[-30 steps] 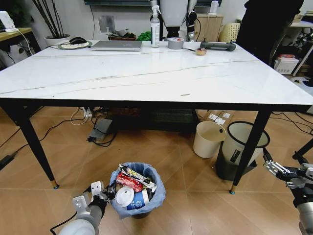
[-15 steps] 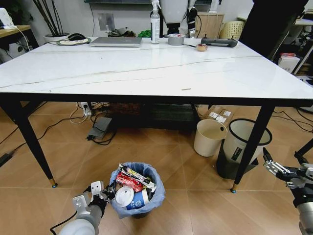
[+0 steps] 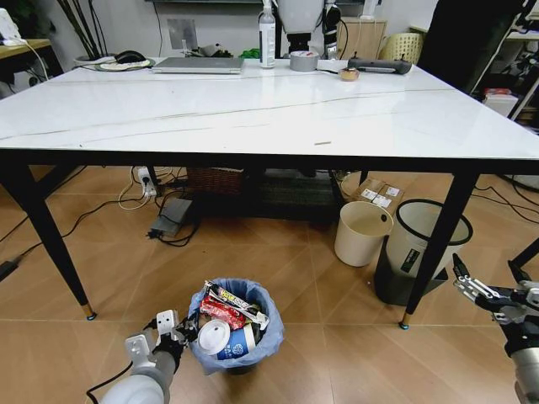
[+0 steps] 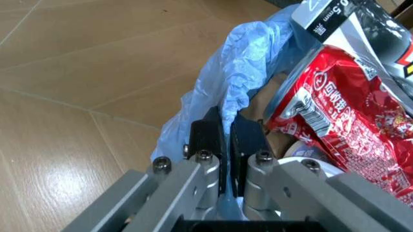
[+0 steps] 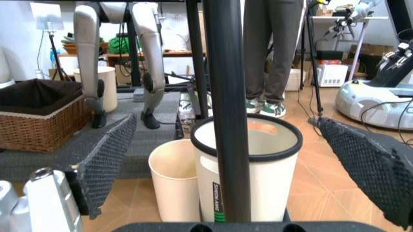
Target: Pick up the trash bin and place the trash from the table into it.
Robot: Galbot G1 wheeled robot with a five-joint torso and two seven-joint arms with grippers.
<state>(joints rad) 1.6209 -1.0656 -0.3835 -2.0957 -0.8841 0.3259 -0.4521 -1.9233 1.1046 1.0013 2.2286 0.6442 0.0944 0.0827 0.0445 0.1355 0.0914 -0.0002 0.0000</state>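
The trash bin (image 3: pixel 253 343), small, dark and lined with a light-blue bag, stands on the floor in front of the table (image 3: pixel 253 109). Trash fills the bin: a red snack wrapper (image 3: pixel 222 312), a white lid (image 3: pixel 214 337) and a paper cup (image 3: pixel 242 341). My left gripper (image 3: pixel 181 332) sits low beside the bin. In the left wrist view this left gripper (image 4: pixel 227 145) is shut on the bag rim (image 4: pixel 242 72), with the red wrapper (image 4: pixel 342 130) close by. My right gripper (image 3: pixel 487 282) hangs open, low at the right near a table leg (image 5: pixel 226 111). A thin scrap (image 3: pixel 321 142) lies on the tabletop.
A cream bin (image 3: pixel 360 234) and a grey-white bin with a black rim (image 3: pixel 417 244) stand under the table's right side. A laptop (image 3: pixel 198 65), a tape roll (image 3: pixel 303 61) and a spray bottle (image 3: pixel 267 38) sit along the far edge. Cables (image 3: pixel 173 223) lie on the floor.
The head camera has shifted, so the table now sits a little higher in the picture. Both grippers and the bin keep their places.
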